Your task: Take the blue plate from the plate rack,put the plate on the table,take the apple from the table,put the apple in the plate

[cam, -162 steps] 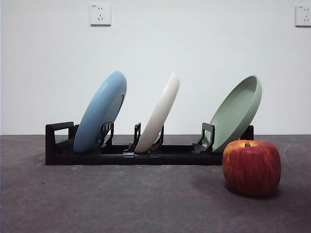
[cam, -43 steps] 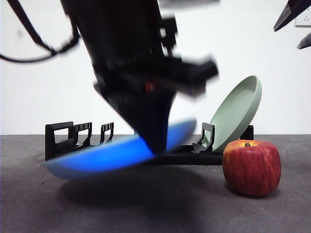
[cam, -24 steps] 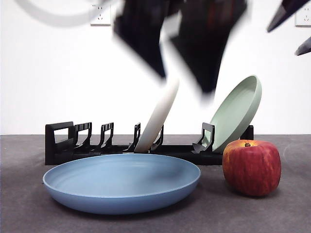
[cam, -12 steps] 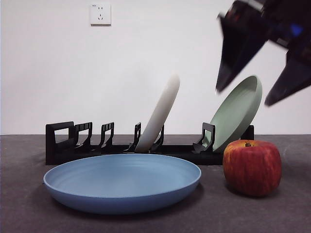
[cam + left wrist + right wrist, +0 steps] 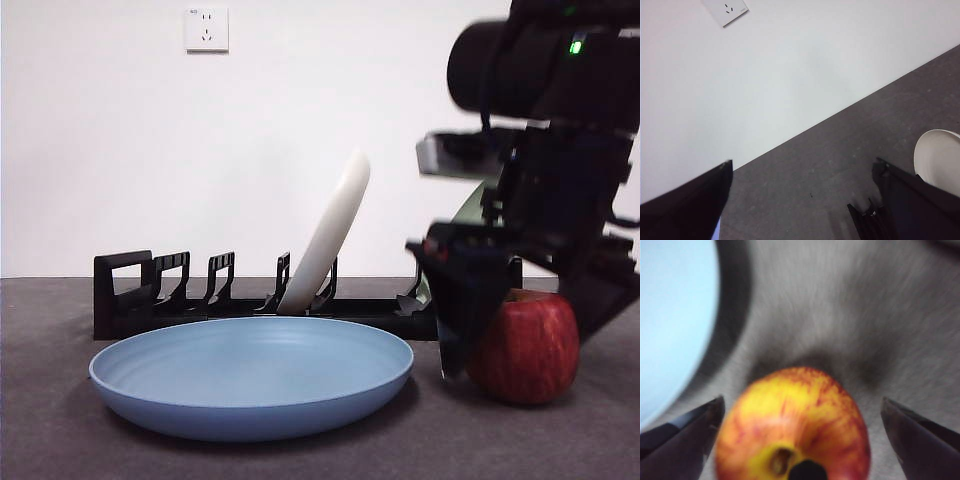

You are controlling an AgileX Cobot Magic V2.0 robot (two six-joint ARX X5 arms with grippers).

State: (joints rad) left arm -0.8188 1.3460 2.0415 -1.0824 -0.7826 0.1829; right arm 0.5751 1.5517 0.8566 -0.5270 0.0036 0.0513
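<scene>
The blue plate [image 5: 250,385] lies flat on the table [image 5: 60,440] in front of the plate rack [image 5: 150,295]; its edge also shows in the right wrist view [image 5: 670,325]. The apple [image 5: 520,368] stands upright to the right of the plate, apart from it. My right gripper [image 5: 522,340] is low over the apple, open, with one jaw on each side of it. In the right wrist view the apple [image 5: 792,427] sits between the spread jaws of this gripper [image 5: 800,440]. My left gripper [image 5: 802,210] is open, empty and raised, out of the front view.
A cream-white plate [image 5: 330,235] leans in the rack's middle; it also shows in the left wrist view [image 5: 940,160]. The pale green plate [image 5: 467,208] is almost hidden behind the right arm. A white wall with a socket [image 5: 206,29] stands behind.
The left arm set the blue plate down on the table and left the view. The right gripper came down from the upper right and now stands around the apple.
</scene>
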